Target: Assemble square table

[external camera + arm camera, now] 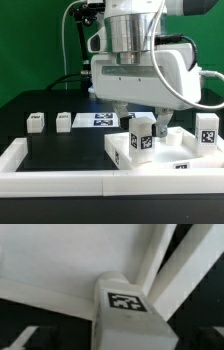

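The square table's white top [120,152] lies at the front of the exterior view's right, against the white rim. One tagged white leg [142,135] stands upright on it, near the top's left end. My gripper [142,122] hangs over that leg with a finger on each side and a gap showing between each finger and the leg, so it is open. In the wrist view the leg [125,303] rises from the top [60,258], and the dark fingers [22,337] stand clear of it. A second leg [207,130] stands at the far right. Two more legs [36,122] [64,120] rest on the black surface at the left.
The marker board [100,120] lies flat behind the gripper. A long white rim [60,172] borders the front and left of the black surface. Black cables hang at the back left.
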